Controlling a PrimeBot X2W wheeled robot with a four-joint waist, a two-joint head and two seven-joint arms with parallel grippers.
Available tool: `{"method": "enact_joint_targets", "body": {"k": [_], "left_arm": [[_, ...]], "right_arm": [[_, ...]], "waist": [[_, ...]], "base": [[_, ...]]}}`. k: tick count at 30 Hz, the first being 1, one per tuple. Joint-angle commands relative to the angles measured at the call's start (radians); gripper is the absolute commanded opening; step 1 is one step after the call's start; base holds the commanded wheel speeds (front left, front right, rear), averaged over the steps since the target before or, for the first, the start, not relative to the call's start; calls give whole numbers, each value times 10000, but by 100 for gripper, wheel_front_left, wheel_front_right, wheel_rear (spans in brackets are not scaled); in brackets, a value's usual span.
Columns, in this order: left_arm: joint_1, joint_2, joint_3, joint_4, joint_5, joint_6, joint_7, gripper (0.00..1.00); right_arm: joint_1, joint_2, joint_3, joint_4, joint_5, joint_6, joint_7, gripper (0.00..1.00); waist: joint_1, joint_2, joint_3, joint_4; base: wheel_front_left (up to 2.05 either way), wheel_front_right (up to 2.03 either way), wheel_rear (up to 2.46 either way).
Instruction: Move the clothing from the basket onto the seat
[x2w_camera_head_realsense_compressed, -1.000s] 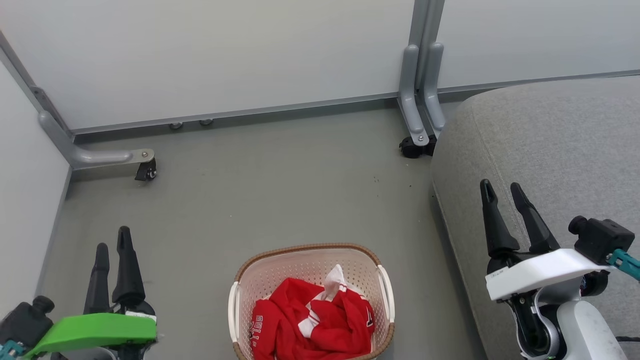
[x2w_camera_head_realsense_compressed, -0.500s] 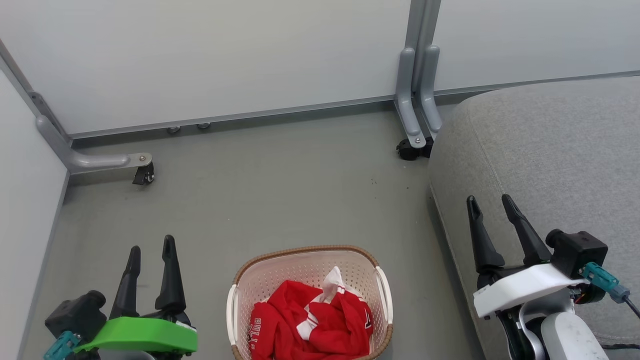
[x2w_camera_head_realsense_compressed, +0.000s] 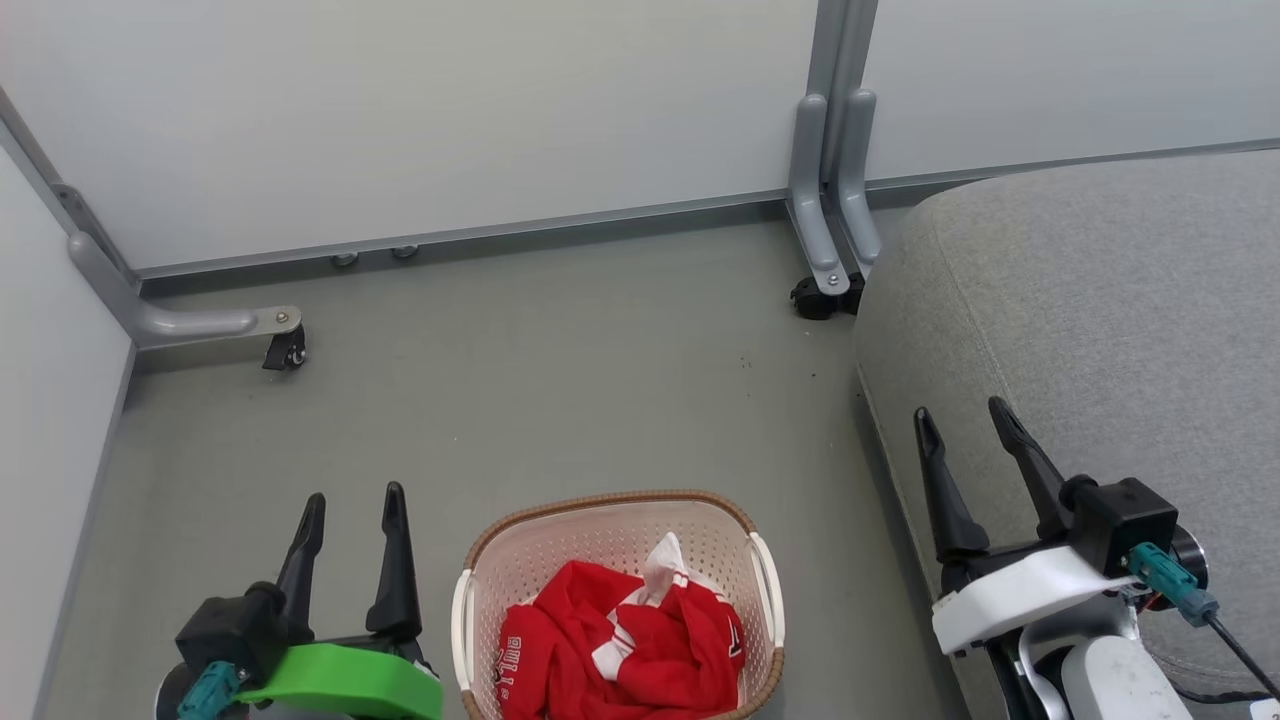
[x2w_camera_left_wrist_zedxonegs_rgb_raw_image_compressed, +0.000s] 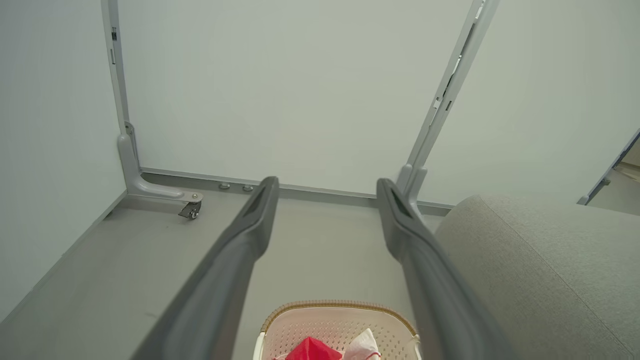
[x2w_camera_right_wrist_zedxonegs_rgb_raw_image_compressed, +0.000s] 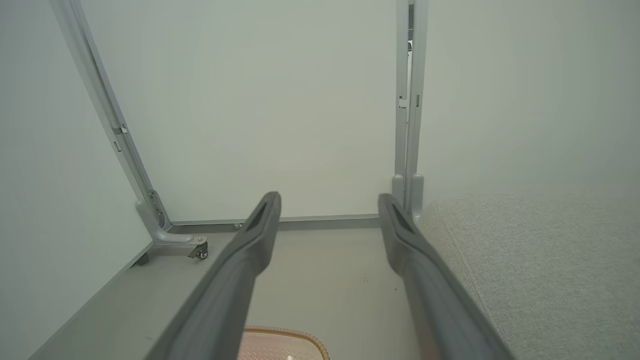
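The clothing (x2w_camera_head_realsense_compressed: 620, 650), a crumpled red jersey heap with white trim, lies in the cream basket (x2w_camera_head_realsense_compressed: 600, 505) on the floor at the bottom centre of the head view. The left wrist view shows the basket (x2w_camera_left_wrist_zedxonegs_rgb_raw_image_compressed: 340, 306) with red cloth (x2w_camera_left_wrist_zedxonegs_rgb_raw_image_compressed: 311, 349) at its bottom edge. The grey seat (x2w_camera_head_realsense_compressed: 1100, 320) takes up the right side, also in the left wrist view (x2w_camera_left_wrist_zedxonegs_rgb_raw_image_compressed: 540, 270) and the right wrist view (x2w_camera_right_wrist_zedxonegs_rgb_raw_image_compressed: 540, 270). My left gripper (x2w_camera_head_realsense_compressed: 355, 500) is open, just left of the basket. My right gripper (x2w_camera_head_realsense_compressed: 965, 418) is open over the seat's front left edge. Both hold nothing.
Pale partition walls stand behind and to the left. One wall foot with a caster (x2w_camera_head_realsense_compressed: 285, 350) sits at the left, another (x2w_camera_head_realsense_compressed: 820, 298) by the seat's far corner. Bare grey floor (x2w_camera_head_realsense_compressed: 560, 380) lies beyond the basket. The basket rim (x2w_camera_right_wrist_zedxonegs_rgb_raw_image_compressed: 285, 332) peeks into the right wrist view.
My left gripper has swung right toward the basket and turned, its fingers spread side by side. My right gripper has dropped slightly and shifted left. The head camera has shifted a little.
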Motion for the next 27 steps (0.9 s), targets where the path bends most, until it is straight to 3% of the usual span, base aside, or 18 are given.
{"method": "enact_joint_targets", "body": {"k": [1, 8, 15, 27], "left_arm": [[127, 71, -62, -37, 365, 78, -82, 100], [140, 74, -257, 87, 1001, 192, -246, 100], [250, 78, -227, 130, 833, -187, -382, 100], [443, 84, 90, 204, 534, -555, -628, 100]], "right_arm": [[50, 13, 68, -57, -278, 2, -95, 100], [88, 27, 193, -134, -877, 2, -247, 100], [145, 80, 217, -241, -1001, 2, -395, 100], [339, 159, 224, -17, 162, 2, -632, 100]], "waist": [[-1, -1, -10, -3], [-1, -1, -30, -18], [-1, -1, -64, -11], [-1, -1, -115, -2]], "base": [[0, 0, 0], [0, 0, 0], [0, 0, 0], [0, 0, 0]]}}
